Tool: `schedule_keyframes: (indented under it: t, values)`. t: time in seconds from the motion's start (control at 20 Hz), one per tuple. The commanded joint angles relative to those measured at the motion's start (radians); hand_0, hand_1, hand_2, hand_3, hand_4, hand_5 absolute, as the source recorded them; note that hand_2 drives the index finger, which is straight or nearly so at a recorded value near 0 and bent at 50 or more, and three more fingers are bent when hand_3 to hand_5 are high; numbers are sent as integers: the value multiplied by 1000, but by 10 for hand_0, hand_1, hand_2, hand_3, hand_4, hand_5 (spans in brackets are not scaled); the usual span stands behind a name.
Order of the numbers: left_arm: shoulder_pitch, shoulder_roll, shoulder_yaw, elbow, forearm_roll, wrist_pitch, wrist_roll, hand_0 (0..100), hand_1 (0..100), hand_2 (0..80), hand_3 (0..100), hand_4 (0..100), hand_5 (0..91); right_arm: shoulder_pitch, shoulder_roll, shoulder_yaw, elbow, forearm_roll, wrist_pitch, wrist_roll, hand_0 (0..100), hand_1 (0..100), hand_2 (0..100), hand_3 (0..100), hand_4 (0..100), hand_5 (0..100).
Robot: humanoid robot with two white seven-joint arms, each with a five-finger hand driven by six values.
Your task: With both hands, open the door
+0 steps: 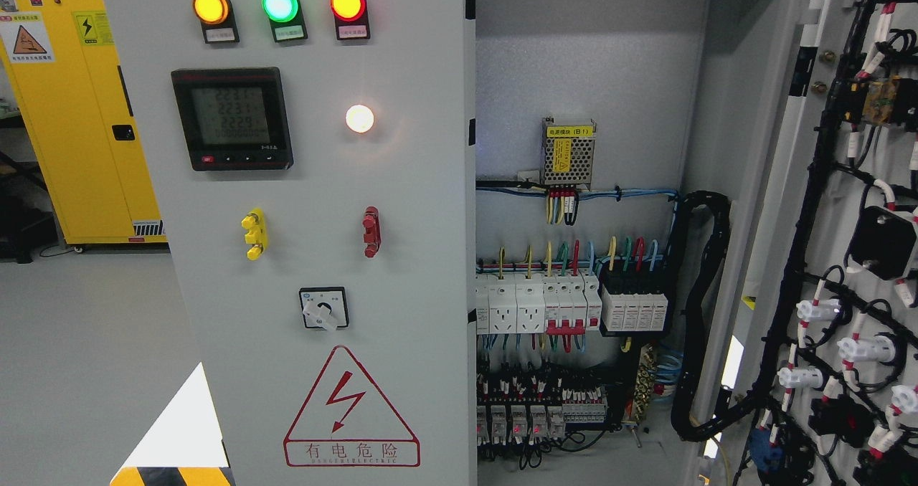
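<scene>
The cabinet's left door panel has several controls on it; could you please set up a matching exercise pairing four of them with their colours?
Things:
1. Middle lamp of the top row
2. Handle left of centre on the left door panel
3. Handle right of centre
4. Round lamp beside the digital meter

Colours:
A. red
B. white
C. green
D. yellow

Pairs: 1-C, 2-D, 3-A, 4-B.

Neither robot hand is in view.
</scene>
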Motion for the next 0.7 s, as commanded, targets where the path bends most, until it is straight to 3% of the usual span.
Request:
schedule_keyframes:
  t: [0.0,0.35,0.65]
  values:
    - [-1,-10,21,91,0,-1,1,0,0,0,0,0,0,1,2,21,-8,0,-1,13,218,0,0,0,0,0]
    - [-1,-12,21,85,0,-1,-10,0,0,0,0,0,0,-1,4,5,-9,-18,2,21,218,0,0,0,0,0]
    - [-1,-10,21,85,-2,-45,-8,0,0,0,0,0,0,-1,-14,11,-22,-14,-1,25,218,0,0,0,0,0]
